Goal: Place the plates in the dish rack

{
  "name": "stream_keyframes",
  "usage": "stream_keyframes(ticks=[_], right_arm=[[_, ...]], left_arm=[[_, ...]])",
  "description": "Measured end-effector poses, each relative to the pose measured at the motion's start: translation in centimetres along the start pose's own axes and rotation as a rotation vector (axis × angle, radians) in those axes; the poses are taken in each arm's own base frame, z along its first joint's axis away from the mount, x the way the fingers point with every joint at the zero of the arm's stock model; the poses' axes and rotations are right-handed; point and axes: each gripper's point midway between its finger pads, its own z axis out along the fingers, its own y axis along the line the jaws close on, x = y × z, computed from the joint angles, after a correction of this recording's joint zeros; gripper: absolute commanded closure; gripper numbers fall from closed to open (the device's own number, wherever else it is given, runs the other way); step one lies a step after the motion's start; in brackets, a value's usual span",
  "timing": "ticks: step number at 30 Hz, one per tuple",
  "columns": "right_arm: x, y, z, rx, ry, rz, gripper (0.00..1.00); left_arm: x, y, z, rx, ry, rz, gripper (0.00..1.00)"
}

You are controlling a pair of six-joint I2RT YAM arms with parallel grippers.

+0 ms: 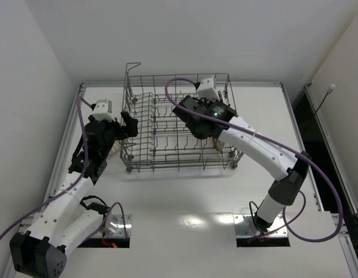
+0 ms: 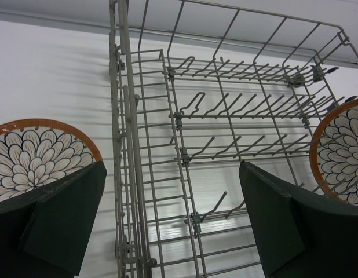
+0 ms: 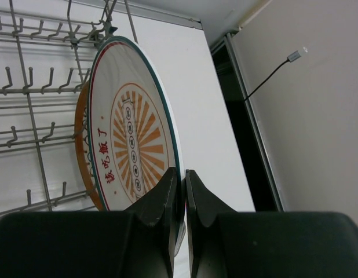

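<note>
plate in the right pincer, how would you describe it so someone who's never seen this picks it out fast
Start at the grey wire dish rack and go to its right side, where the right pincer is shut on the rim of a plate. It has a thin teal edge and an orange sunburst centre with red characters; the plate behind it shows a broad orange rim instead.

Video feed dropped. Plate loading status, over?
Left gripper: jaws open, empty, beside grey wire dish rack. Right gripper: jaws shut on sunburst-centred round plate, upright at rack's right end. Petal-patterned plate on table left of rack. Nothing in the way.
</note>
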Motion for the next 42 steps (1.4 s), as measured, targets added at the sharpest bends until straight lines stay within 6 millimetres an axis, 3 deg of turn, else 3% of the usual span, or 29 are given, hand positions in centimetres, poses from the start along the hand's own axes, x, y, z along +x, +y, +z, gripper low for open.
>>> stream_keyframes(ticks=[12, 18, 23, 28, 32, 34, 36, 37, 38, 41, 42], right_arm=[[3.1, 4.9, 2.2, 0.019, 0.038, -0.13, 1.0], [4.5, 6.2, 2.7, 0.009, 0.045, -0.13, 1.0], [7.0, 7.3, 3.7, -0.014, 0.083, -0.165, 1.0], [7.1, 7.4, 5.0, -0.021, 0.093, -0.103, 0.99], [7.5, 6.9, 6.1, -0.048, 0.12, -0.033, 0.87], [8.0, 6.6, 6.1, -0.083, 0.144, -0.015, 0.85], [8.8, 6.6, 6.3, -0.117, 0.172, -0.009, 0.76], [9.3, 6.7, 6.3, -0.137, 0.19, -0.011, 0.68], [9.6, 6.7, 6.4, -0.15, 0.205, -0.009, 0.46], [9.7, 8.0, 6.5, -0.219, 0.228, 0.033, 0.15], [9.6, 8.3, 6.2, -0.237, 0.229, 0.043, 0.12]], left_arm=[[0.0, 0.0, 0.0, 0.0, 0.0, 0.0, 0.0], [0.0, 0.0, 0.0, 0.0, 0.0, 0.0, 0.0], [0.0, 0.0, 0.0, 0.0, 0.0, 0.0, 0.0], [0.0, 0.0, 0.0, 0.0, 0.0, 0.0, 0.0], [0.0, 0.0, 0.0, 0.0, 0.0, 0.0, 0.0], [0.0, 0.0, 0.0, 0.0, 0.0, 0.0, 0.0], [0.0, 0.0, 0.0, 0.0, 0.0, 0.0, 0.0], [0.0, 0.0, 0.0, 0.0, 0.0, 0.0, 0.0], [0.0, 0.0, 0.0, 0.0, 0.0, 0.0, 0.0], [0.0, 0.0, 0.0, 0.0, 0.0, 0.0, 0.0], [0.0, 0.0, 0.0, -0.001, 0.0, 0.0, 0.0]])
